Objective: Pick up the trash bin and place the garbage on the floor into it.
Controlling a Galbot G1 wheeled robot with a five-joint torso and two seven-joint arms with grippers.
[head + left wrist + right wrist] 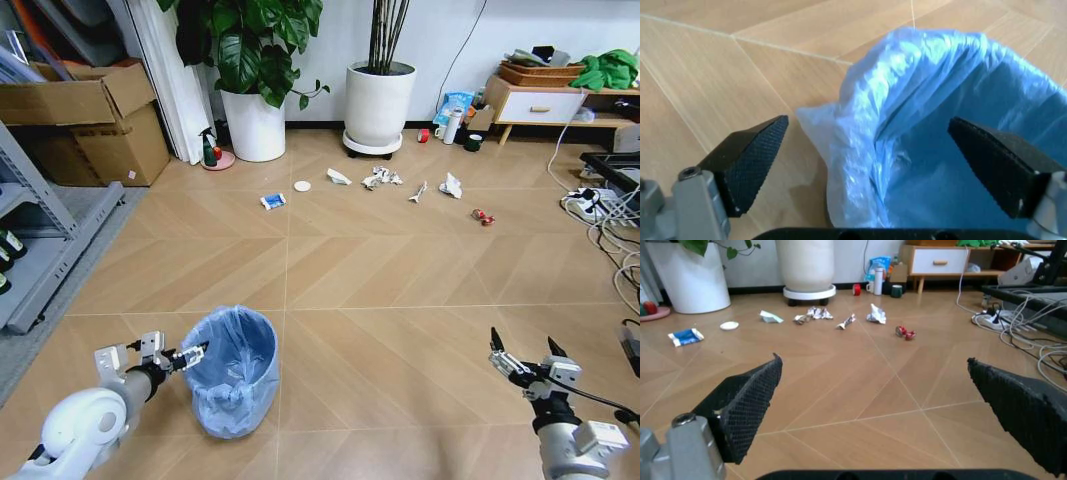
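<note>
- The trash bin (233, 372), a small round bin lined with a crinkly light blue bag, stands on the herringbone wood floor (400, 290) close in front of the robot, on its left side.
- The left gripper (186, 356) is at the bin's near-left rim; in the left wrist view its jaws stand apart, one pad outside the bag (860, 150) and the other over the blue interior, so the rim lies between them, not yet pinched.
- Judged from this, the step in hand is grasping the bin; the next move calls for closing on rim and liner together, firmly enough that the thin plastic does not slip.
- The right gripper (522, 365) hovers well above bare floor on the robot's right, jaws wide apart, holding nothing.
- The garbage lies well apart from the bin, scattered near the white plant pots (380, 100): a blue-white packet (272, 201), white disc (302, 186), crumpled paper wads (381, 178), a red wrapper (483, 216).
- No writing can be read on any of it.
</note>
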